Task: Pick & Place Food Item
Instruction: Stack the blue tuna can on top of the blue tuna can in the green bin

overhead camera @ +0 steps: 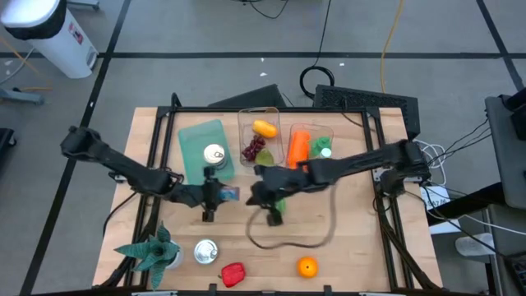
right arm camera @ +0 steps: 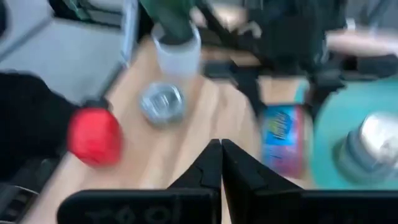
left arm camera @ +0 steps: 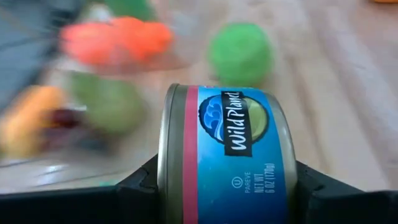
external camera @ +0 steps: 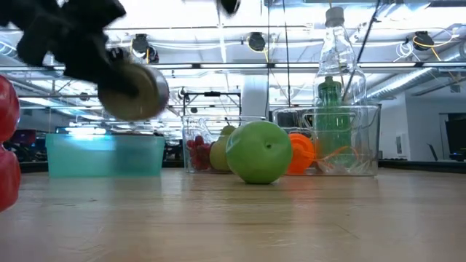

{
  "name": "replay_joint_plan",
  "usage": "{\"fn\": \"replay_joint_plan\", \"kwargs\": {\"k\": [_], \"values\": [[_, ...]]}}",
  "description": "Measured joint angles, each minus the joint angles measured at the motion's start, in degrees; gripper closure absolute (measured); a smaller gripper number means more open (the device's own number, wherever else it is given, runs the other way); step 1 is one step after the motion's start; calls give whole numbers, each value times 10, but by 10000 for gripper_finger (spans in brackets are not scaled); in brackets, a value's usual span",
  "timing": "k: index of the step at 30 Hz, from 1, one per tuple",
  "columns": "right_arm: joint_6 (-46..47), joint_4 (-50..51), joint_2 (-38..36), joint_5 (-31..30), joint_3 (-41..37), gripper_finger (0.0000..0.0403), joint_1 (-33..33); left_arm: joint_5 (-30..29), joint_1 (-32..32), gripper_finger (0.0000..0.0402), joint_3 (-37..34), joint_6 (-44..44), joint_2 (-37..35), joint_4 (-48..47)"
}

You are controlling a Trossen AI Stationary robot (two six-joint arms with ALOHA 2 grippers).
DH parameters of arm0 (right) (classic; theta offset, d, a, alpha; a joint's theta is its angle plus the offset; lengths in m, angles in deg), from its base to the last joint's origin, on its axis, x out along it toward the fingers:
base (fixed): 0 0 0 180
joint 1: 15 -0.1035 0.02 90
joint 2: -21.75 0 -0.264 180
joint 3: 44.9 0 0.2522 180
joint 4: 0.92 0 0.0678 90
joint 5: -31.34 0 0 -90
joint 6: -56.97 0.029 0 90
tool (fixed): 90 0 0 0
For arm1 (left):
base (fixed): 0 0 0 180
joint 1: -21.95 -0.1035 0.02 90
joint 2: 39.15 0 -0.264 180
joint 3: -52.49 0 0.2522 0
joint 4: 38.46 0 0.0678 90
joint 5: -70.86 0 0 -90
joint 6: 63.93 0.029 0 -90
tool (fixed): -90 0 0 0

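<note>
Your left gripper [overhead camera: 220, 194] pinches the tuna can [left arm camera: 227, 155] by its rims, so it could slip out before the teal tray [overhead camera: 196, 141] at twelve o'clock, while your right gripper [right arm camera: 221, 163] moves pressed closed and empty.

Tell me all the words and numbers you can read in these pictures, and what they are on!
"Wild Planet": brand on the blue label of the can held in the left end effector.
"PAREVE": small print lower on that label.
"NET WT. 6 OZ (170g)": small print beside it.
The white bin has a red mark, too small to read.
Nothing else is readable.
</note>
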Motion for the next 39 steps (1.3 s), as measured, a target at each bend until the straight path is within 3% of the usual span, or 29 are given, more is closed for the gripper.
{"fn": "replay_joint_plan", "kwargs": {"k": [5, 11, 16, 22, 30, 39], "values": [[2, -28, -96, -42, -61, 403, -50, -145, 24, 226, 92, -5, -68, -209], [62, -191, -207, -99, -246, 403, -110, -266, 13, 226, 172, -49, -85, -396], [104, -330, -279, -179, -410, 403, -154, -284, -40, 226, 177, -54, -68, -432], [105, -459, -329, -254, -527, 403, -205, -300, -106, 226, 173, -37, 10, -442], [96, -468, -371, -260, -568, 403, -213, -263, -161, 226, 172, 3, 124, -417], [101, -463, -375, -251, -581, 403, -214, -281, -184, 226, 172, 44, 164, -401]]}}
